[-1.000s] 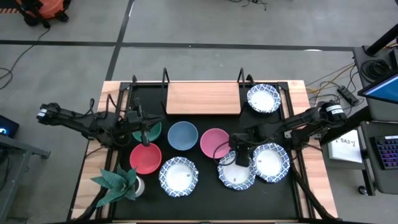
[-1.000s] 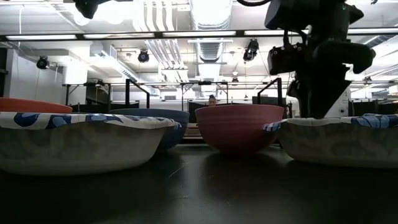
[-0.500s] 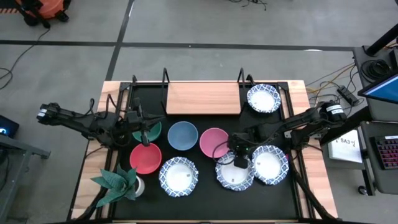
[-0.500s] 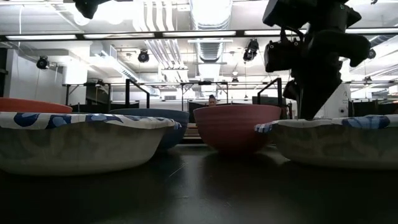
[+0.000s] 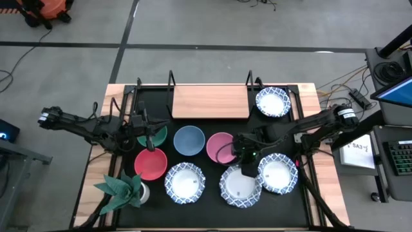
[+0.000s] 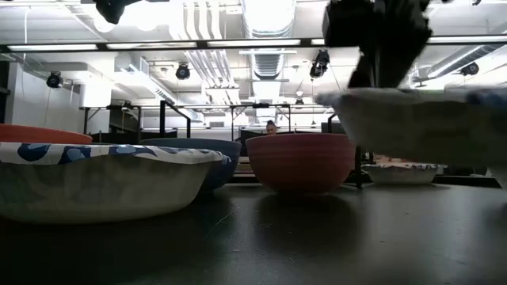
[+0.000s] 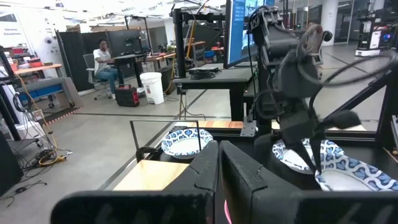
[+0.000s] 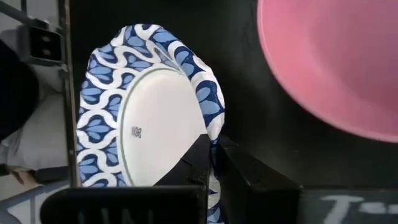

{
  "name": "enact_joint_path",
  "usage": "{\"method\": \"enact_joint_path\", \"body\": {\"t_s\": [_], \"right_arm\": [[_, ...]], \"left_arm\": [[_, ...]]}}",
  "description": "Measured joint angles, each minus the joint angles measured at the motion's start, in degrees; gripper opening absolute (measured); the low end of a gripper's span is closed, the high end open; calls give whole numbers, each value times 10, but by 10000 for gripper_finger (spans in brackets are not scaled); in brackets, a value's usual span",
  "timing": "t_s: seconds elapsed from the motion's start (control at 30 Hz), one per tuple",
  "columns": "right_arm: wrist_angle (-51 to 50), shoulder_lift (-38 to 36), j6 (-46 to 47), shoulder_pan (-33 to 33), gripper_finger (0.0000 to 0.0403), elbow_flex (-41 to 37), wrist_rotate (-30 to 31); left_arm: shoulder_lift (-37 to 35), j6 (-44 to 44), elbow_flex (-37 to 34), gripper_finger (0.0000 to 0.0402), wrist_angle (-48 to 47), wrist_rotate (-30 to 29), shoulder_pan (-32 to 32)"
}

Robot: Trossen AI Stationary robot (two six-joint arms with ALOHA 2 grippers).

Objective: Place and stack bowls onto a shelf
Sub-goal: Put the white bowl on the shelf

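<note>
My right gripper (image 5: 248, 168) is shut on a white bowl with a blue-patterned rim (image 5: 240, 187), which hangs above the tabletop in the low view (image 6: 420, 119). A second patterned bowl (image 5: 278, 173) lies just to its right, a third (image 5: 185, 183) to its left, and another (image 5: 273, 102) beside the wooden shelf (image 5: 210, 102). The pink (image 5: 221, 147), blue (image 5: 189, 140), red (image 5: 150, 164) and green (image 5: 156, 135) bowls stand on their bases mid-table. My left gripper (image 5: 149, 138) is above the green bowl, holding nothing. My right gripper holds the patterned bowl by its far rim (image 8: 209, 134), one finger inside the bowl and one outside. The fingers (image 8: 249, 177) come from above, pointing down. The bowl hangs below them, mouth up and clear of the table (image 6: 412, 127).
A green star-shaped plant in a white pot (image 5: 122, 188) stands at the near left corner. The shelf's black uprights (image 5: 171, 80) rise at the far edge. Bare black tabletop (image 5: 212, 209) lies along the near edge.
My right gripper has shut on the patterned bowl's rim and risen, drifting a little toward the table's left. The bowl, which lay on the table against its right-hand neighbour, now hangs clear above the tabletop.
</note>
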Motion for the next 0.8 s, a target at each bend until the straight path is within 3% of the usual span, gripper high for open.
{"method": "enact_joint_path", "body": {"t_s": [0.2, 0.4, 0.47, 0.8], "right_arm": [[-15, 0, -38, -8, 12, 84, 26], [-5, 0, 1, -55, 12, 166, 187], [-10, 0, 16, -79, 12, 190, 235], [39, 2, -4, -251, 12, 228, 295]], "left_arm": [[0, 2, 0, 0, 10, 0, 0], [0, 15, 0, 0, 35, 0, 0], [0, 15, 0, 0, 41, 0, 0], [-6, 28, 0, 0, 43, 0, 0]]}}
